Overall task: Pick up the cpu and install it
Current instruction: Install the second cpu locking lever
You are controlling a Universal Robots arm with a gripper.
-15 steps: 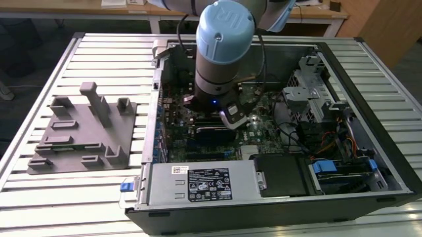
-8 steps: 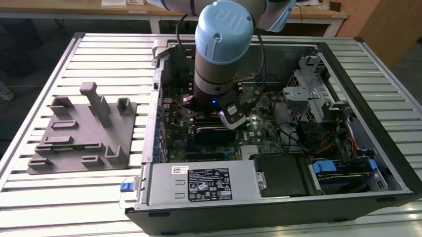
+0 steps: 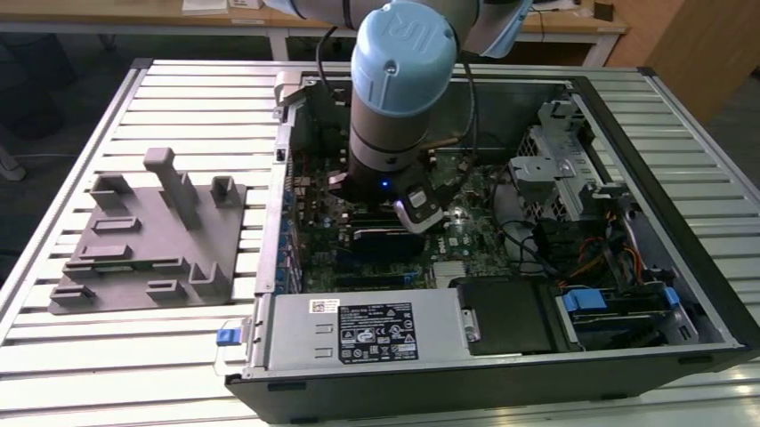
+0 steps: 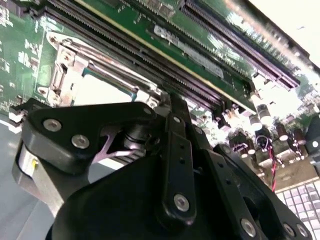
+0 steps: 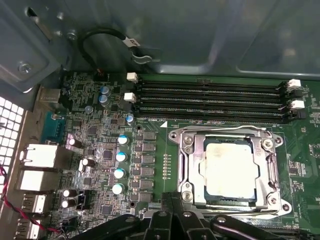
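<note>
I saw small silvery square cpu [image 5: 229, 169] seated in metal socket frame [image 5: 187, 165], black gripper [image 5: 172, 220] just beside; jaw state unclear, perhaps empty

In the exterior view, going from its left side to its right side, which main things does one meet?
Grey tray with upright posts → robot arm reaching down over the green motherboard inside the open computer case → metal drive cage → blue drive latches.
</note>
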